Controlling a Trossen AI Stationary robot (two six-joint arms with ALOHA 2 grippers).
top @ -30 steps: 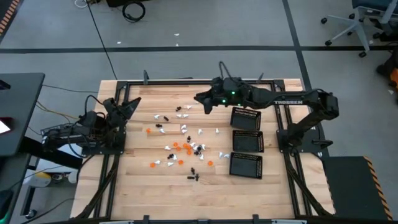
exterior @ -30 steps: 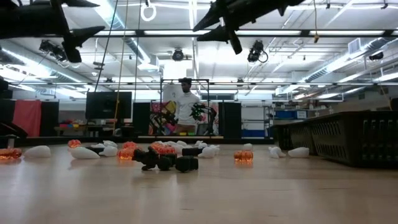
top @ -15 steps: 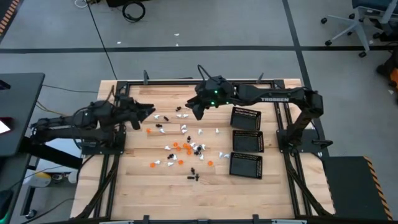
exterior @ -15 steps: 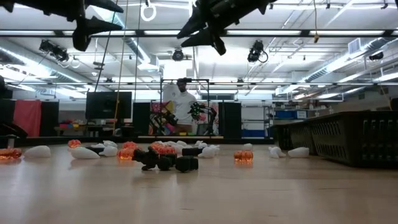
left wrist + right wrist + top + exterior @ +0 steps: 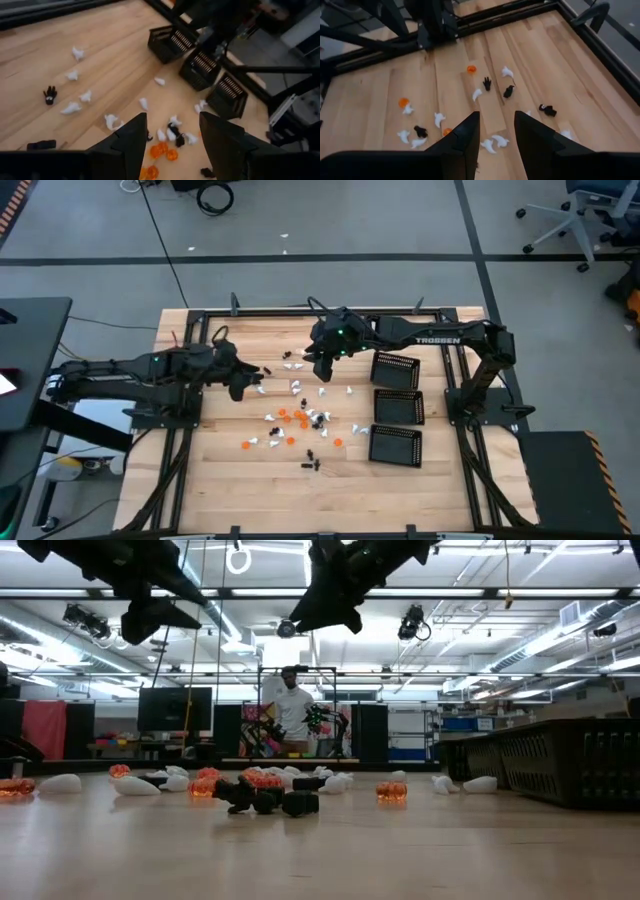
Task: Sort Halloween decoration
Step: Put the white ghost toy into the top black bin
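wood table (image 5: pixel 230 480) has little trinkets (image 5: pixel 300 418) spread in the middle, white, orange and black. left claw (image 5: pixel 243 377) hangs above them with fingers apart, holding nothing. right claw (image 5: pixel 322 363) hangs close by, fingers apart too, empty. three black trays (image 5: pixel 396 405) sit beside the right claw
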